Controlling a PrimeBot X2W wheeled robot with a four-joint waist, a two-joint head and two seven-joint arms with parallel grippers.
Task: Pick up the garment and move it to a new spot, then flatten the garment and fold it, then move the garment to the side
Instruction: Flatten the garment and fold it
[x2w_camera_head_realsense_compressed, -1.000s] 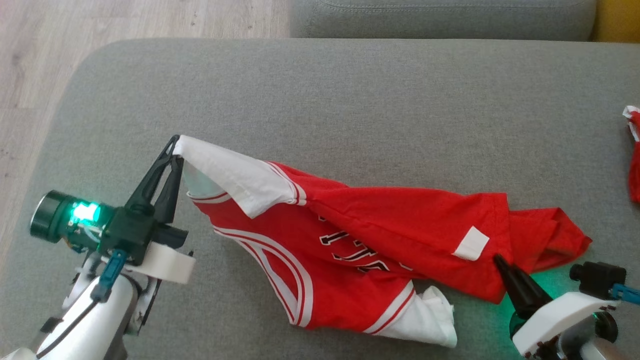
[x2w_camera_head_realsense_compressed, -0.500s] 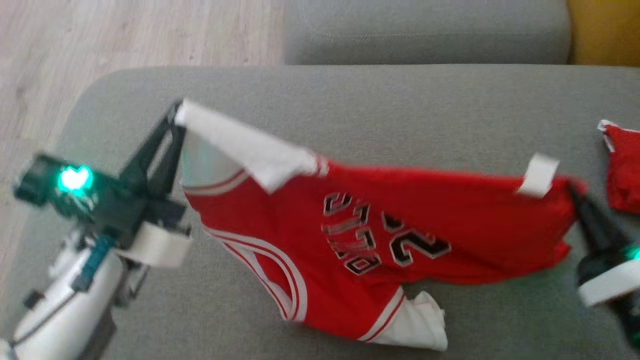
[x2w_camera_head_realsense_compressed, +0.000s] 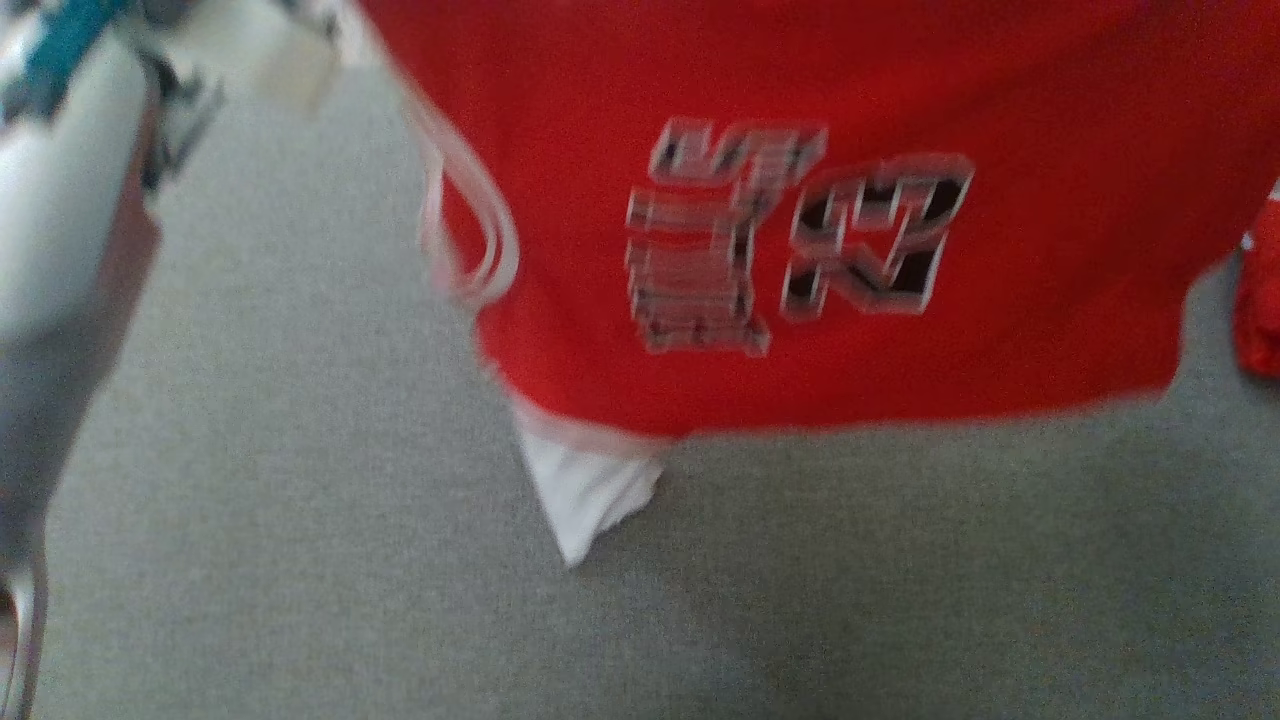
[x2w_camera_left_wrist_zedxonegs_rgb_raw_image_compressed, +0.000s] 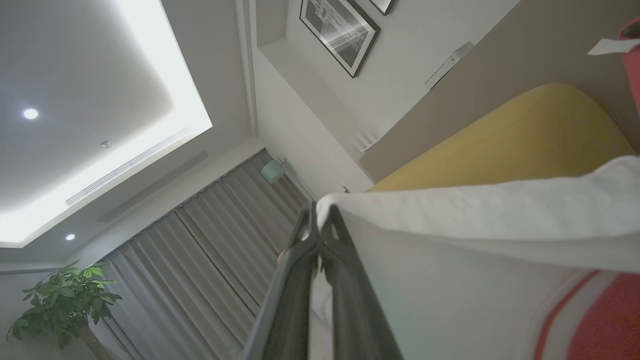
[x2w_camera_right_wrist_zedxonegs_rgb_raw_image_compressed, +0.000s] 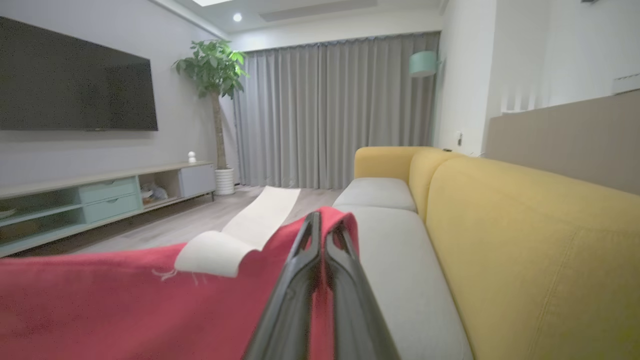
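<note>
Left gripper (x2w_camera_left_wrist_zedxonegs_rgb_raw_image_compressed: 319, 222), its two dark fingers pressed together, pinches a white edge of the one red short-sleeved jersey with white trim (x2w_camera_left_wrist_zedxonegs_rgb_raw_image_compressed: 475, 215). Right gripper (x2w_camera_right_wrist_zedxonegs_rgb_raw_image_compressed: 322, 225), its two fingers likewise closed, clamps a red corner of the jersey, just beside a single white fabric tag (x2w_camera_right_wrist_zedxonegs_rgb_raw_image_compressed: 215, 257). In the blurred head view the jersey hangs spread across the top, raised above the grey fabric sofa seat (x2w_camera_head_realsense_compressed: 300, 550). Black white-edged lettering and two digits mark its front, and one white flap (x2w_camera_head_realsense_compressed: 590, 490) points down toward the seat; whether it touches cannot be told. One pale forearm (x2w_camera_head_realsense_compressed: 50, 200) stands at the left edge, and one other red cloth (x2w_camera_head_realsense_compressed: 1262, 300) lies at the right edge. Farther off, the right wrist view has one yellow sofa back (x2w_camera_right_wrist_zedxonegs_rgb_raw_image_compressed: 525, 240), one potted plant (x2w_camera_right_wrist_zedxonegs_rgb_raw_image_compressed: 215, 65) and one dark wall screen (x2w_camera_right_wrist_zedxonegs_rgb_raw_image_compressed: 75, 80).
</note>
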